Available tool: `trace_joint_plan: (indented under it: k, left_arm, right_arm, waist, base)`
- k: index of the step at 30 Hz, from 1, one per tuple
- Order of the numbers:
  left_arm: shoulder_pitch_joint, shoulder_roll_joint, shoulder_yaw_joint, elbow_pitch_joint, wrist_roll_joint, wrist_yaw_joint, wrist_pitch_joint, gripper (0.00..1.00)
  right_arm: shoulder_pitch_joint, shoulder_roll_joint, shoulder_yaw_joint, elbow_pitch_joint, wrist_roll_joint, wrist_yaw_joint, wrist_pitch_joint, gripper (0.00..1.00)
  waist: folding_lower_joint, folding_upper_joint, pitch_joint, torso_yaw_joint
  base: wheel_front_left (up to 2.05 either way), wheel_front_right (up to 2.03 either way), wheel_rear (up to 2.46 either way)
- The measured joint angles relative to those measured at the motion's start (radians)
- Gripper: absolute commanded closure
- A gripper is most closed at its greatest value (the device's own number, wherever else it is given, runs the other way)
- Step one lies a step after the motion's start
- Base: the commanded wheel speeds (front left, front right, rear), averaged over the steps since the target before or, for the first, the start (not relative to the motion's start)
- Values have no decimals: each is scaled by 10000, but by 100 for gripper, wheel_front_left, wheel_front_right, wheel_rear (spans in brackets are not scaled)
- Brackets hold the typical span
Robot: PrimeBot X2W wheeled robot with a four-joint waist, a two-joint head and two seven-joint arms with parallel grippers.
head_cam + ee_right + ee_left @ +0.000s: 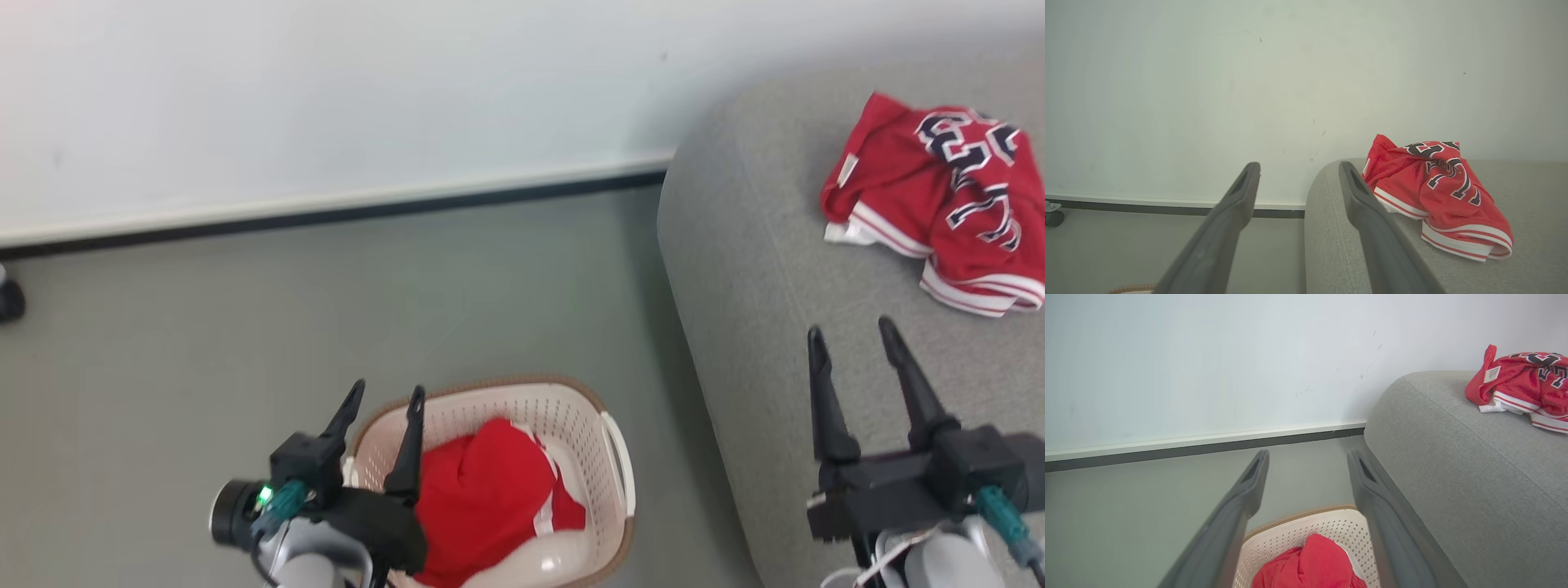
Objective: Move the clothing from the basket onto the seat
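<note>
Head view: left gripper (388, 389) over left rim of basket (522, 382), fingers spread, empty; plain red garment (490, 498) bunched inside, just right of fingers. Right gripper (850, 327) over seat (751, 269), fingers wide, empty; jersey (947, 196) on seat beyond tips, apart.
Left wrist view: garment low between fingers, untouched; jersey's white label (1492, 374) visible.
Right wrist view: jersey right of fingers, untouched; dark caster (1052, 214) far left.
</note>
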Motion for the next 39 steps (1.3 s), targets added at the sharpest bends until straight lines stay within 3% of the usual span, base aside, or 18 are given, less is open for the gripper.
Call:
trace_joint_plan:
  k: [11, 19, 39]
  left_arm:
    - [1715, 313, 882, -966, -182, 575, 0, 0]
    - [2846, 612, 1254, -1864, -142, 738, 0, 0]
    - [3339, 654, 1450, -2867, 178, 836, 0, 0]
  right_arm:
    - [1869, 56, 65, 27, 2, -2, 0, 0]
    - [2832, 58, 61, -267, 15, -15, 0, 0]
    - [2964, 73, 63, -552, 96, -15, 0, 0]
  waist:
    - [0, 1, -1644, 51]
    - [0, 0, -2508, 82]
    - [2, 2, -2626, 120]
  base:
    - [0, 0, 0]
    - [0, 0, 0]
    - [0, 0, 0]
